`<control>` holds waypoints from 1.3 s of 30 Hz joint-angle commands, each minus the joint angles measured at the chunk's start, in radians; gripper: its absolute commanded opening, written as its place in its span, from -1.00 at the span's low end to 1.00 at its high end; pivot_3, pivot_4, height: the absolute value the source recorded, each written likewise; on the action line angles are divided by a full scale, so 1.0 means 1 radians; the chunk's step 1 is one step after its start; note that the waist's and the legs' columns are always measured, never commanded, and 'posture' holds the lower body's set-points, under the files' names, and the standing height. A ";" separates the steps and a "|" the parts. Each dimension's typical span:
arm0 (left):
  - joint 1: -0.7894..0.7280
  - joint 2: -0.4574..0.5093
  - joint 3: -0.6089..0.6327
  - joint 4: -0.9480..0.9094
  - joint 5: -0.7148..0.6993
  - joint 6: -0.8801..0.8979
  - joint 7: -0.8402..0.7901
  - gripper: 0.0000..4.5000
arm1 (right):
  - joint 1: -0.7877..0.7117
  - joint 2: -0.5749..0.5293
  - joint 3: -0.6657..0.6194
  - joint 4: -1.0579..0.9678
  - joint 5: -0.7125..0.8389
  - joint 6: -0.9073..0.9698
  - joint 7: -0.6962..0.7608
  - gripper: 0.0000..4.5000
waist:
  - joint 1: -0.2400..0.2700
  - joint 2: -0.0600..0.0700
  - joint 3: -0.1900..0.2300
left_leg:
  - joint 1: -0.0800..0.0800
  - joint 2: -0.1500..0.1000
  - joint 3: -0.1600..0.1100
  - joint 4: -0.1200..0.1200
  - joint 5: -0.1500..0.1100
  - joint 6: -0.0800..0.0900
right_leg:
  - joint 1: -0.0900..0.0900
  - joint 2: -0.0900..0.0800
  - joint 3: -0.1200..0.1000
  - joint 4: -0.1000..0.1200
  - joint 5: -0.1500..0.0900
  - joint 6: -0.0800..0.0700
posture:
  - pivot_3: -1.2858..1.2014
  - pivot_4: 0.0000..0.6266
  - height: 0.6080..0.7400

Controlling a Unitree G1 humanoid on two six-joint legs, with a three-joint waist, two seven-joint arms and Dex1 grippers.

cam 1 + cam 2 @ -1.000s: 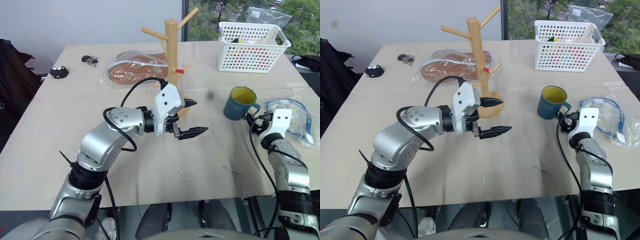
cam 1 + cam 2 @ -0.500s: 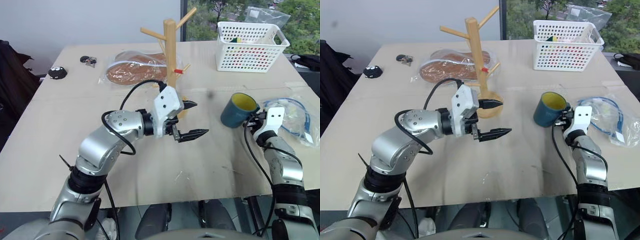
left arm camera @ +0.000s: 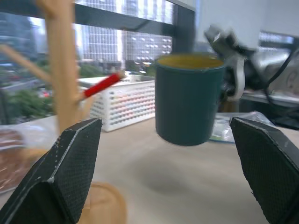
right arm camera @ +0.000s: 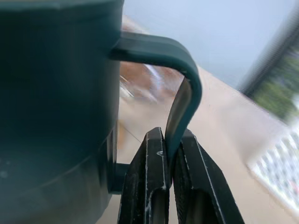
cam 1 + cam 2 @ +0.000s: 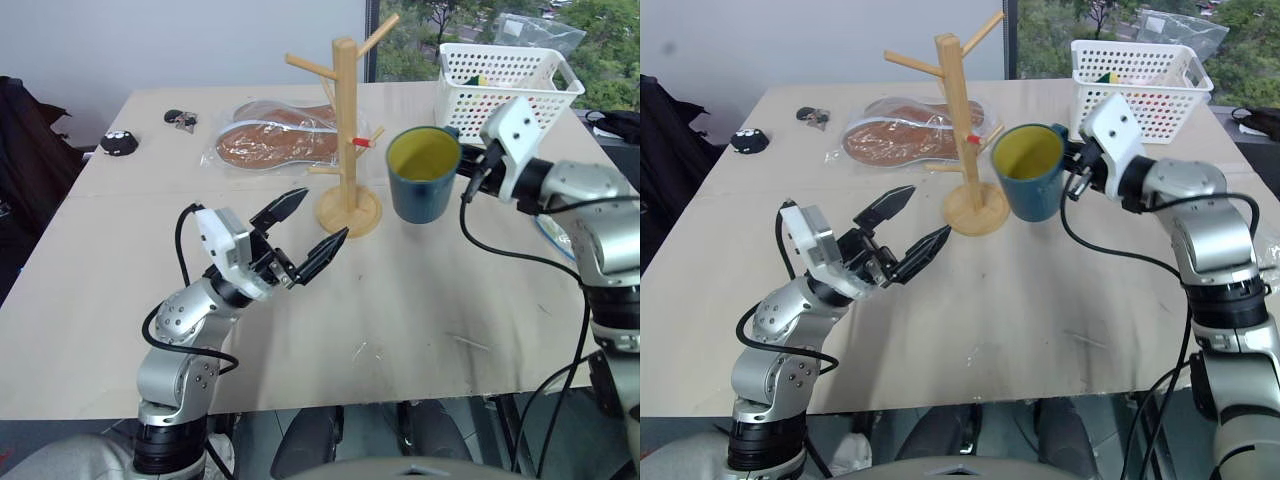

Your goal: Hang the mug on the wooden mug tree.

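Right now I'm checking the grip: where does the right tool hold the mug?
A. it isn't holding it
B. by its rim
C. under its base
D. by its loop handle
D: the right tool is pinched shut on the mug handle's loop.

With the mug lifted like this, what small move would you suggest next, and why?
Probably ease the right end effector, shut on the loop handle, slightly toward the light wooden mug tree. The teal-blue ceramic mug with yellow inside hangs off the table beside the post, its handle facing away from the pegs.
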State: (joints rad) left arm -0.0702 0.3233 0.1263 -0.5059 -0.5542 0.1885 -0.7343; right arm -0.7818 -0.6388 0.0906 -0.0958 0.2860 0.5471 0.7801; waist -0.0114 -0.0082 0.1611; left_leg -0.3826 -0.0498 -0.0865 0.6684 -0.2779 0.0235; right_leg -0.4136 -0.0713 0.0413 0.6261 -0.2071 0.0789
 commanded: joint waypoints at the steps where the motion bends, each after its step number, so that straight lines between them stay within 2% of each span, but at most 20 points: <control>1: 0.010 -0.009 0.029 -0.015 -0.013 -0.067 0.011 1.00 | -0.116 0.009 0.059 -0.047 -0.006 0.098 0.029 -0.97 | 0.002 0.000 0.000 | 0.000 0.000 -0.001 0.000 0.000 0.000 | 0.000 0.000 -0.001 0.000 0.000 0.000 | 0.03 -0.52 1.00; 6: 0.006 -0.026 0.019 0.007 0.007 -0.117 0.026 1.00 | -0.251 0.045 0.157 -0.030 -0.042 0.197 0.039 -0.97 | 0.001 0.000 0.000 | -0.001 0.000 -0.001 0.000 0.000 0.000 | -0.001 -0.001 -0.001 0.000 0.000 0.000 | 0.03 -0.52 1.00; 17: 0.017 -0.060 -0.015 0.024 0.059 -0.188 0.076 1.00 | -0.341 0.059 0.252 0.114 -0.162 0.200 0.070 -0.97 | -0.002 0.000 0.000 | -0.001 -0.001 -0.001 0.000 0.000 0.000 | -0.001 -0.001 -0.001 0.000 0.000 0.000 | 0.03 -0.52 1.00; 30: 0.028 -0.048 -0.034 0.025 0.058 -0.190 0.089 1.00 | -0.383 0.136 0.242 0.204 -0.233 0.162 0.059 -0.97 | -0.004 0.000 0.000 | -0.002 0.000 0.000 -0.002 0.000 0.000 | -0.003 0.000 -0.001 0.000 0.000 -0.001 | 0.03 -0.52 1.00; 39: 0.033 -0.045 -0.042 0.029 0.054 -0.193 0.088 1.00 | -0.405 0.118 0.242 0.172 -0.249 0.165 0.094 -0.97 | -0.003 0.000 0.000 | -0.002 0.000 -0.001 -0.002 0.000 -0.001 | -0.004 0.000 -0.001 0.000 0.000 -0.001 | 0.03 -0.52 1.00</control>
State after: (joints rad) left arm -0.0377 0.2744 0.0860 -0.4602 -0.4940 0.0122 -0.6490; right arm -1.1460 -0.5068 0.3582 0.1280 0.0417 0.7181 0.8603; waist -0.0144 -0.0081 0.1613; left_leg -0.3851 -0.0502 -0.0872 0.6667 -0.2779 0.0230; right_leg -0.4175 -0.0715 0.0405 0.6259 -0.2067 0.0784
